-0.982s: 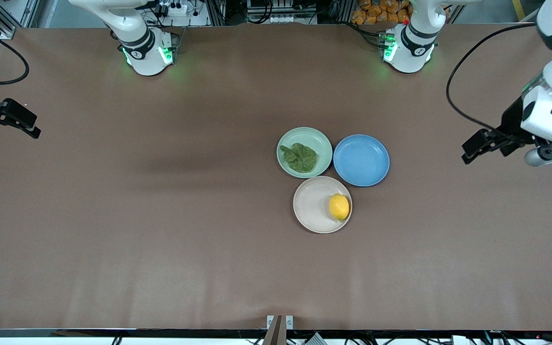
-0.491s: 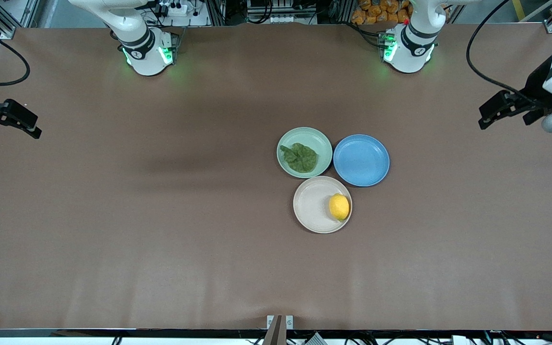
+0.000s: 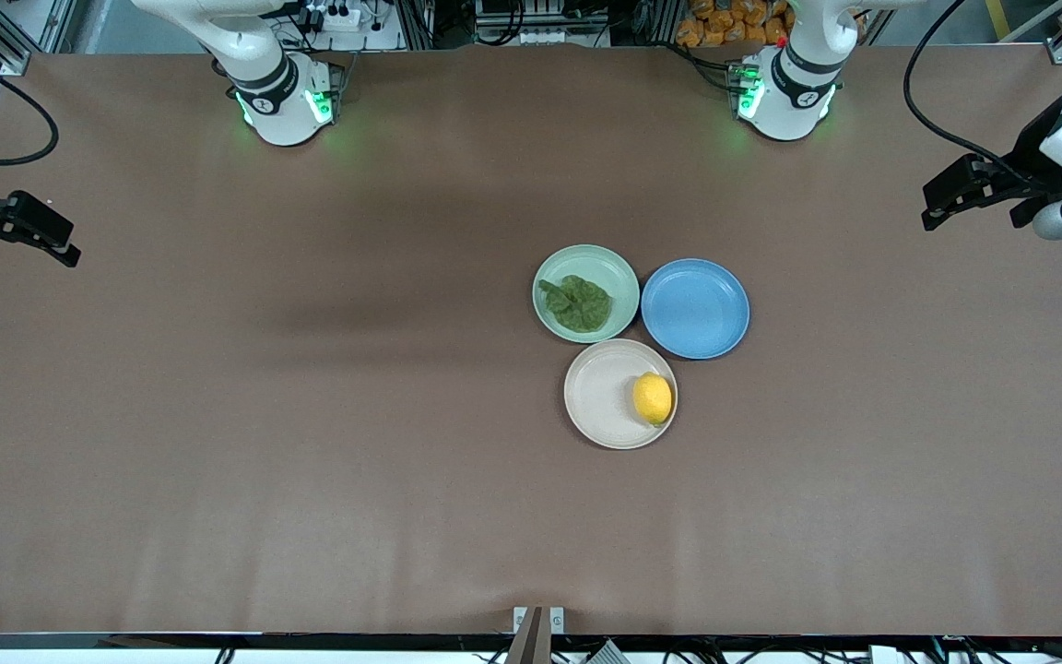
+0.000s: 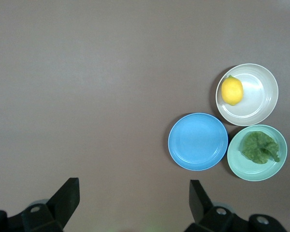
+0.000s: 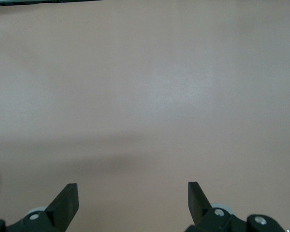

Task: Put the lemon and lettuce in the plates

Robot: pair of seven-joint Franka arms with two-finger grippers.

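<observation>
The lemon lies in the beige plate, at the side toward the left arm's end. The lettuce lies in the mint green plate, which is farther from the front camera. My left gripper is open and empty, up over the table's left-arm end, well away from the plates. Its wrist view shows the open gripper, the lemon in the beige plate and the lettuce in the mint plate. My right gripper waits open and empty over the right-arm end.
An empty blue plate sits touching the mint and beige plates, toward the left arm's end; it also shows in the left wrist view. The brown table carries nothing else. The right wrist view shows only bare table.
My left gripper has drawn back toward the left arm's end and toward the robots' side, then nearly stopped. The plates, lemon and right arm have not moved.
</observation>
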